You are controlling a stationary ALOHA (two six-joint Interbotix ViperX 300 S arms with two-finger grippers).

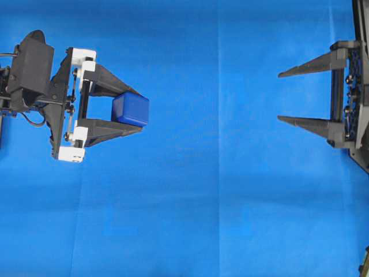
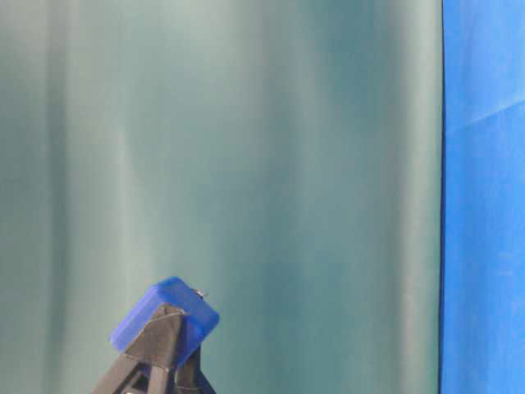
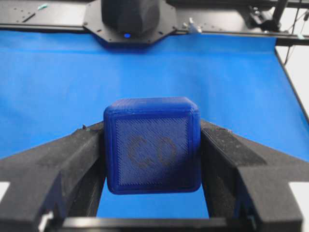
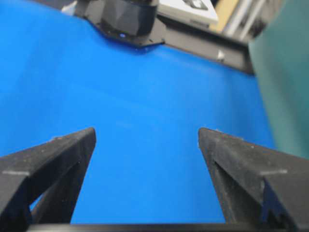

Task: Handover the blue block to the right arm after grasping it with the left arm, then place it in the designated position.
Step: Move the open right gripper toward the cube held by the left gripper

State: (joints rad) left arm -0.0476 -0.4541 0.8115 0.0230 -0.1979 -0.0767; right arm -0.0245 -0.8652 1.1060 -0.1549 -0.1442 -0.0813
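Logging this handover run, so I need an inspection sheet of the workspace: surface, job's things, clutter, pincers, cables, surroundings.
Surface: blue cloth table cover, faint creases.
Job's things: small dark-blue rounded cube, clamped between the left fingers, faint embossed mark facing the left wrist camera.
Clutter: nothing seen.
Pincers: left pincer with white brackets shut on the cube; right pincer open, empty, apart from the cube.
Cables: thin black cable on the left arm.
Surroundings: grey-green backdrop.
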